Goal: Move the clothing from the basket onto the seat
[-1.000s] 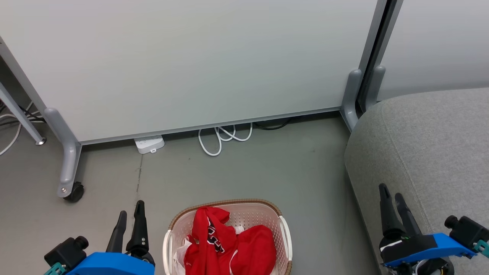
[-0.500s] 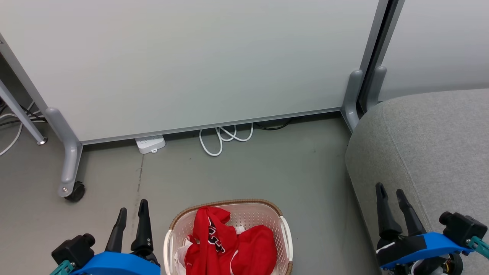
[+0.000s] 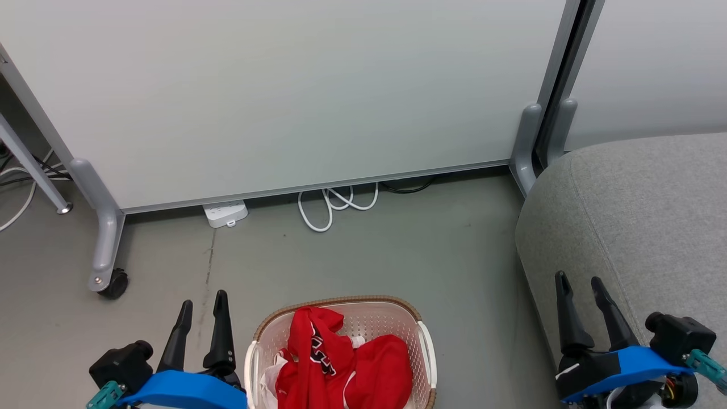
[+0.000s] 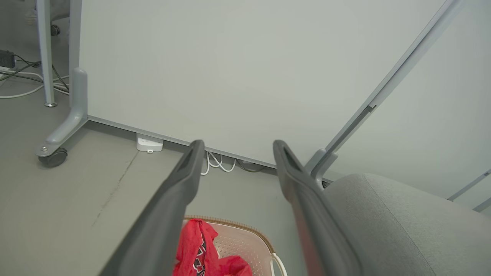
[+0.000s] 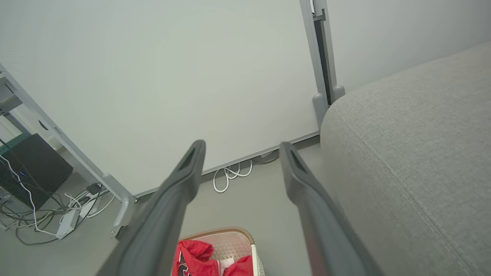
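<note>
At the bottom centre, red clothing (image 3: 346,366) lies heaped in the basket (image 3: 369,325) on the floor. The left gripper (image 3: 203,299), lower left, and the right gripper (image 3: 579,278), lower right, each have fingers apart, holding nothing. The grey seat (image 3: 642,216) sits at the right edge, with a white partition (image 3: 284,96) behind it.

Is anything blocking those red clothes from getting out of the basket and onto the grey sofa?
Nothing visible does. The clothing lies heaped in the open-topped basket, with a strip of floor between it and the seat. The left gripper and right gripper are both open, with nothing between them and the basket.
</note>
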Robot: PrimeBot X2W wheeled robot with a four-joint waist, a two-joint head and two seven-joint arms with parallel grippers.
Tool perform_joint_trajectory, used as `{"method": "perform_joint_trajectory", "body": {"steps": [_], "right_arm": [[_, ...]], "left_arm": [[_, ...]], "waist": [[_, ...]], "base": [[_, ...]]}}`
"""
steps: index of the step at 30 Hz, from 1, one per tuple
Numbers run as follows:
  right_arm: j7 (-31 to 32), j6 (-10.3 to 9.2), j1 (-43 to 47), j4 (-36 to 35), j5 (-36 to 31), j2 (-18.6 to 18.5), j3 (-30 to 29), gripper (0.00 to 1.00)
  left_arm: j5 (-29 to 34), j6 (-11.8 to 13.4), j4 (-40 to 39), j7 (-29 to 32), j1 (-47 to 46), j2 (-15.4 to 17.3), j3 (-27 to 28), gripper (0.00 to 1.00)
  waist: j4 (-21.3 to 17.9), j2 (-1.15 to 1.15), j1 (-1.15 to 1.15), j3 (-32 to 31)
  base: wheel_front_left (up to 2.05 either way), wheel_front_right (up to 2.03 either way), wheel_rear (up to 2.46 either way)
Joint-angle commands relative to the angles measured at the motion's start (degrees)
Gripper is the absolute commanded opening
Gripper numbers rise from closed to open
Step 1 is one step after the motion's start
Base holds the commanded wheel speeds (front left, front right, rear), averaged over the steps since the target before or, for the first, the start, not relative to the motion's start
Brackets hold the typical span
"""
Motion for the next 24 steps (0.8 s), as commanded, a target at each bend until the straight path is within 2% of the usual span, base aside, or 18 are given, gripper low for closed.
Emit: {"method": "perform_joint_trajectory", "body": {"steps": [1, 24], "right_arm": [[-0.4, 0.0, 0.1, -0.6, -1.0, -0.3, 0.0, 1.0], [-2.4, -0.01, 0.4, -1.2, -13.1, -0.4, -0.5, 1.0]], "left_arm": [[0.8, 0.3, -0.3, -0.3, -1.1, 0.4, -0.3, 1.0], [7.4, 1.4, -0.8, -3.2, -1.4, 0.5, -1.8, 1.0]], "waist": [[0.0, 0.0, 0.0, 0.0], [0.3, 0.0, 0.0, 0.4]], "base": [[0.0, 0.0, 0.0], [0.0, 0.0, 0.0]]}}
